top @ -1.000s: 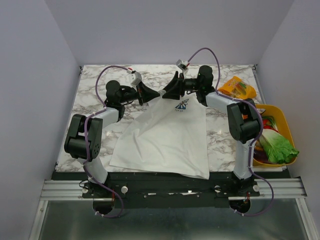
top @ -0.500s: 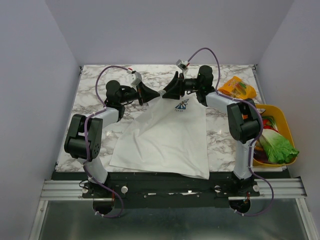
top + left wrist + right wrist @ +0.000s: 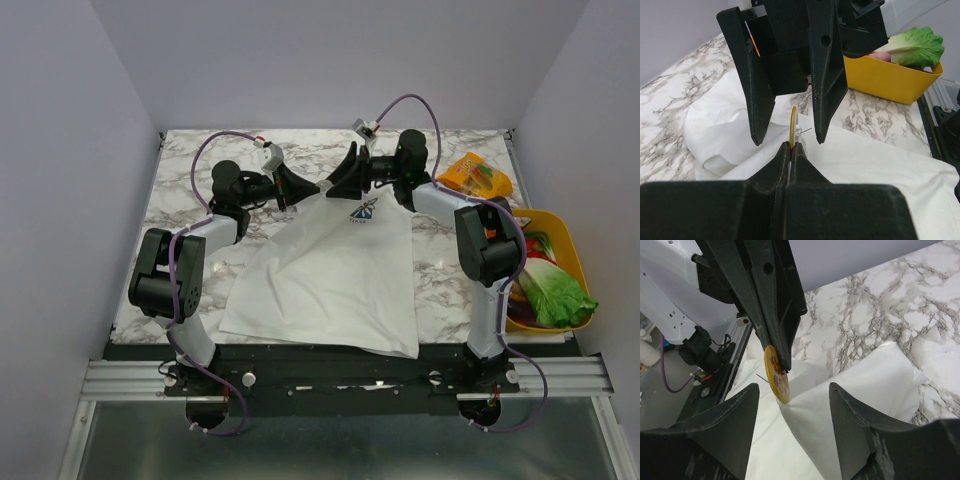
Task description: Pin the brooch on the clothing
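Two sets of fingers meet at the 12 o'clock edge of your white T-shirt (image 3: 330,270) on the marble bench (image 3: 200,180). Your left fingers (image 3: 777,165) are pressed together, pinching the gold brooch (image 3: 793,127) edge-on just above the bunched cloth. Your right fingers (image 3: 735,415) stand spread, one on either side of the brooch. The flower emblem (image 3: 363,212) lies at 4 o'clock from them.
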Action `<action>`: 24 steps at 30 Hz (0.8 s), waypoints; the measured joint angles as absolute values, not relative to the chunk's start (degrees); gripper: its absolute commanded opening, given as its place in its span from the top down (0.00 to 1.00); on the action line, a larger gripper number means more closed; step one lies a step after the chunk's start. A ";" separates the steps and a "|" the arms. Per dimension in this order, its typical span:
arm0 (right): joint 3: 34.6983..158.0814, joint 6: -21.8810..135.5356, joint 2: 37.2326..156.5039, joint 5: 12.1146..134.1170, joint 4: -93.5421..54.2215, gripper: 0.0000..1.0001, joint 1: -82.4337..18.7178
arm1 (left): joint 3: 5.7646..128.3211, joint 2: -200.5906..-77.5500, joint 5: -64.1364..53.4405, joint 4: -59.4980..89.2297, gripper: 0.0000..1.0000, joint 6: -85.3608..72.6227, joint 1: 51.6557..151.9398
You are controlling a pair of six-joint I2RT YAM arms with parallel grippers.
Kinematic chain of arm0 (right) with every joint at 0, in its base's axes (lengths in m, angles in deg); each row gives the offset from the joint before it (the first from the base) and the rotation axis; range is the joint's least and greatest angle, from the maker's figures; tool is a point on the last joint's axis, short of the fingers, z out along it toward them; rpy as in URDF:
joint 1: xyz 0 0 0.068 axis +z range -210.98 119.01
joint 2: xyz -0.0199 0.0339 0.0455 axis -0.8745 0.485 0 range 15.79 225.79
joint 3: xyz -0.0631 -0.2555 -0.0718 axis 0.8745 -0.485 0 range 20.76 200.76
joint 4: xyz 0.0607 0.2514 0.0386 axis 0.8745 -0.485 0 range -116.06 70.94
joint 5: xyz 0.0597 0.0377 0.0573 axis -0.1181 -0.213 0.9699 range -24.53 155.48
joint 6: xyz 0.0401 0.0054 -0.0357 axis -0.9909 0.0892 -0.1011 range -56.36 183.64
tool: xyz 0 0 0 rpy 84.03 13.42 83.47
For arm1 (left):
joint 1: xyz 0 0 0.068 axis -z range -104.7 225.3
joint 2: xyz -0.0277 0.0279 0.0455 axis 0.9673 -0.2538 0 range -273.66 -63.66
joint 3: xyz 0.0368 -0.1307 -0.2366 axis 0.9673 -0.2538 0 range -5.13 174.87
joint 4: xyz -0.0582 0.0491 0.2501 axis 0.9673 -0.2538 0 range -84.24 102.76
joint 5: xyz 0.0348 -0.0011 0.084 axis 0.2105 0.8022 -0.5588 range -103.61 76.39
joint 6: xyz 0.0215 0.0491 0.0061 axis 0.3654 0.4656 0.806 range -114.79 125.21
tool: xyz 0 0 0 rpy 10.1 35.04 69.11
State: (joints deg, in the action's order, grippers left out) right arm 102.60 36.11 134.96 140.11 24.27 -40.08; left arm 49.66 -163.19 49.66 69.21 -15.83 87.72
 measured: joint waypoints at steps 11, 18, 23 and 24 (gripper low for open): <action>104.89 34.85 134.94 140.24 24.24 0.53 -40.10 | 49.66 -163.19 49.90 69.21 1.00 -16.18 87.72; 105.13 32.64 134.94 141.13 24.77 0.54 -40.10 | 49.66 -163.19 49.94 69.23 1.00 -16.64 87.72; 105.13 31.96 134.94 141.46 25.10 0.55 -40.08 | 49.66 -163.19 49.96 69.58 1.00 -17.64 87.72; 105.13 31.89 134.94 141.46 25.10 0.55 -40.08 | 49.66 -163.19 49.98 69.78 1.00 -17.92 87.72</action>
State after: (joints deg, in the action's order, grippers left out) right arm 105.13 31.89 134.94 141.46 25.10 -40.08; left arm 49.66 -163.19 49.98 69.78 -17.92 87.72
